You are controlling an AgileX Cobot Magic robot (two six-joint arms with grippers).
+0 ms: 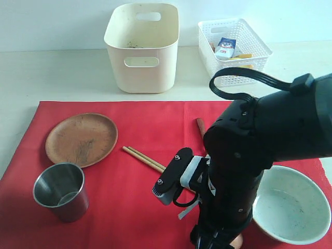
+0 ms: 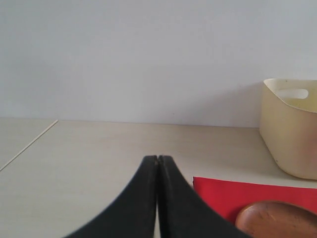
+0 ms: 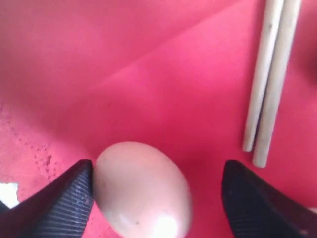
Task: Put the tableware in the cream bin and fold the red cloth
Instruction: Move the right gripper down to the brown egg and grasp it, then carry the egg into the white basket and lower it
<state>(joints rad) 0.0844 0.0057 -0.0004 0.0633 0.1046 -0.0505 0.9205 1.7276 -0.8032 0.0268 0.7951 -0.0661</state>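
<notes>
The right hand [image 3: 157, 168] stands wide over the red cloth [image 3: 148, 74]. An egg [image 3: 141, 191] lies between its fingers, right by one and apart from the other, with the chopsticks [image 3: 270, 79] near. The left hand [image 2: 157, 159] is pressed together above the table [image 2: 99, 163]. The plate [image 1: 81, 139], cup [image 1: 60, 190] and bowl [image 1: 291, 205] sit on the cloth, and the bin [image 1: 141, 46] stands beyond it.

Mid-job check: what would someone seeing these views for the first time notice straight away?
The bulky black right arm fills the lower right of the exterior view, bent low over the bright red cloth. In its wrist view the right gripper stands open astride a pale egg, with the chopsticks nearby on the cloth. The cream bin stands at the back, past the cloth's far edge.
</notes>
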